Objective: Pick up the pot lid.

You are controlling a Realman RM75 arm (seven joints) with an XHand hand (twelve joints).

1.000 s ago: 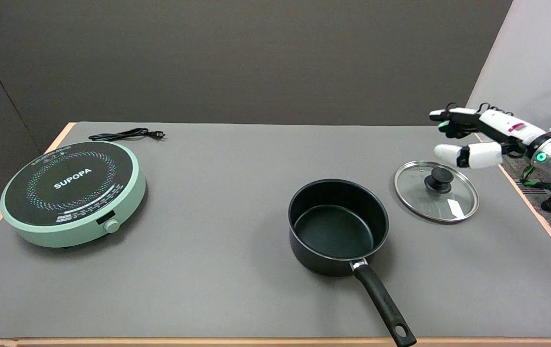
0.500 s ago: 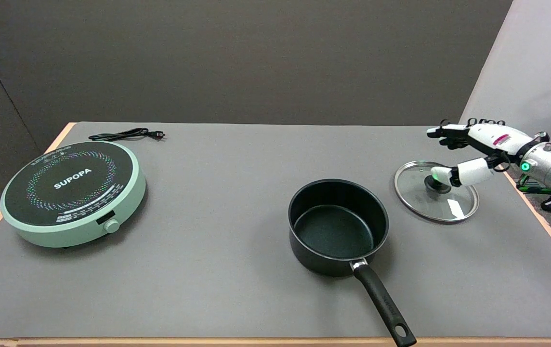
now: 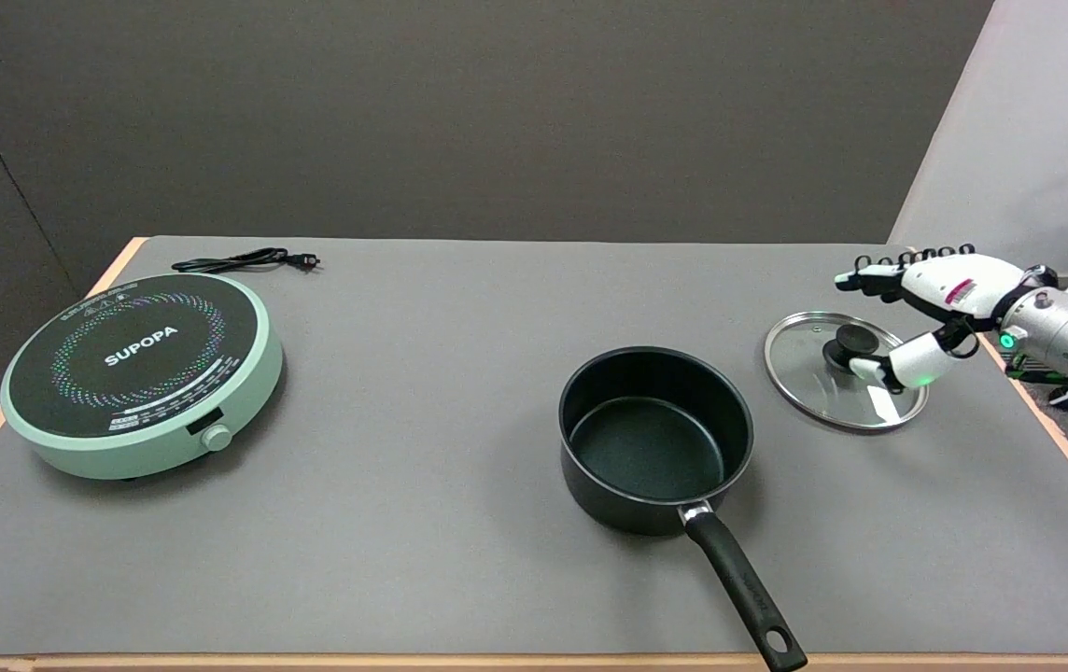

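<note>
Far left: round mint-green induction cooker (image 3: 142, 373). Near centre: black saucepan (image 3: 656, 439), long handle pointing near. Right: round glass pot lid (image 3: 814, 373), flat on grey table (image 3: 422, 523). Above lid: black-and-white right hand (image 3: 917, 317), spread, thumb just beside black knob (image 3: 847, 345), nothing gripped.

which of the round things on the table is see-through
The glass pot lid at the right, by the right hand. The black pot and green-rimmed induction cooktop are opaque.
</note>
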